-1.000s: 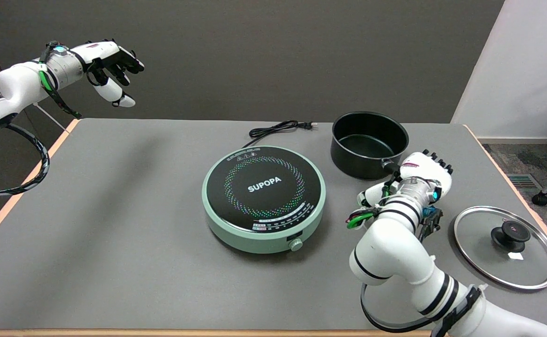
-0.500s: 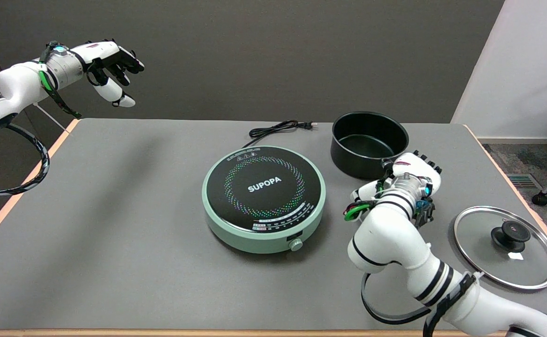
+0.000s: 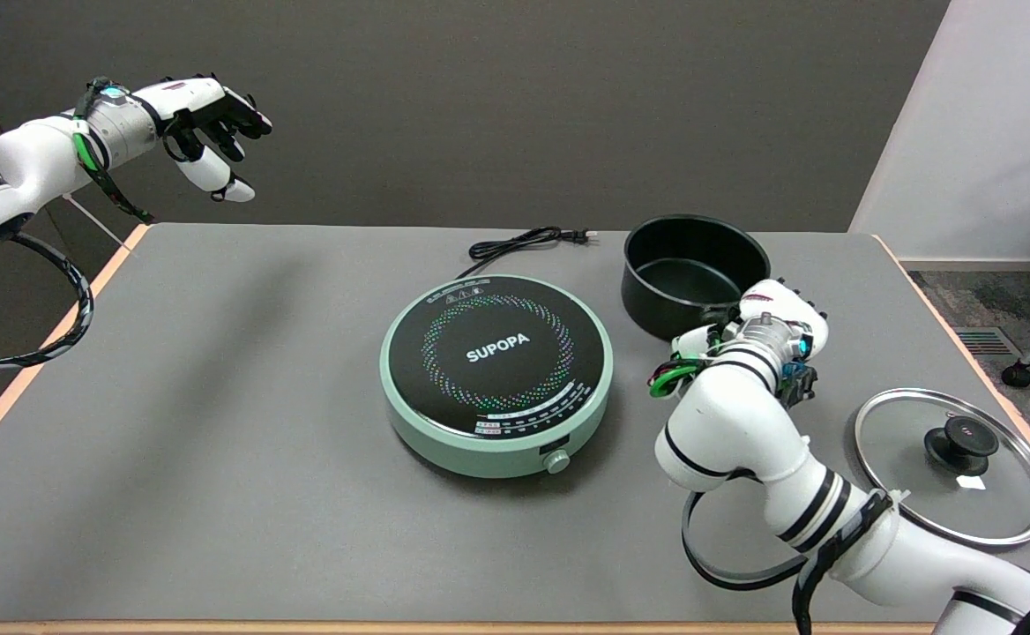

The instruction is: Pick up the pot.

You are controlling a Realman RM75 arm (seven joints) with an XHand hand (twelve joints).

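A: Where is the pot [image 3: 694,273]?

B: At the far right part of the grey table [image 3: 215,397], just behind and to the right of the green induction cooker [image 3: 497,375]. It is black, open-topped and looks empty. Its near side sits a little tilted toward the camera, though I cannot tell whether the base is off the table.

A: And the right hand [image 3: 775,322]?

B: It is at the pot's near right side, where the handle comes out. The back of the hand faces the camera and the fingers are curled in around that spot, so it appears to grip the pot's handle; the handle itself is almost wholly hidden under the hand.

A: What else is on the table?

B: The glass lid [image 3: 953,465] with a black knob lies flat near the right edge, well apart from the pot, in front of it. The cooker's black power cord [image 3: 524,240] is coiled behind the cooker, just left of the pot. The right arm reaches in from the lower right corner, passing between cooker and lid.
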